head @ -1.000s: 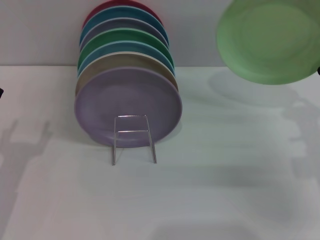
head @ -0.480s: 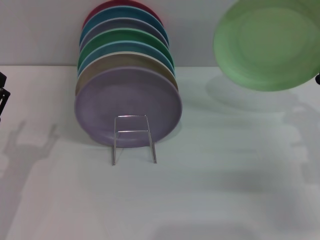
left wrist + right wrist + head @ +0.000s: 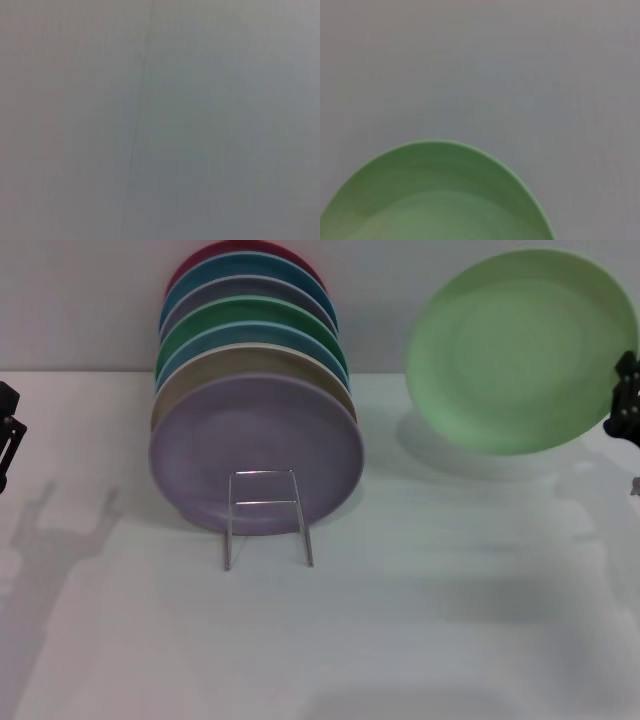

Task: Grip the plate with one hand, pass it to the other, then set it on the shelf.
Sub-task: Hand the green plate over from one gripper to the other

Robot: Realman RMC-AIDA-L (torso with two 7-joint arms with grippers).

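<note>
The light green plate (image 3: 520, 350) hangs in the air at the right, above the table, tilted with its face toward me. My right gripper (image 3: 622, 395) grips its right rim at the picture's right edge. In the right wrist view the plate (image 3: 435, 200) fills the lower part in front of a bare wall. Only a black corner of my left gripper (image 3: 8, 435) shows at the far left edge, well away from the plate. The silver wire shelf (image 3: 266, 518) stands left of centre on the table, its upright front loop in front of a lilac plate (image 3: 255, 455).
Several plates stand on edge in the shelf behind the lilac one: tan, blue, darker green (image 3: 250, 315), lilac, blue and red. The white table (image 3: 450, 590) runs to a grey wall behind. The left wrist view shows only a plain grey surface.
The green plate has come down and to the left, bringing my right gripper into view at the right edge. My left gripper has moved in at the left edge.
</note>
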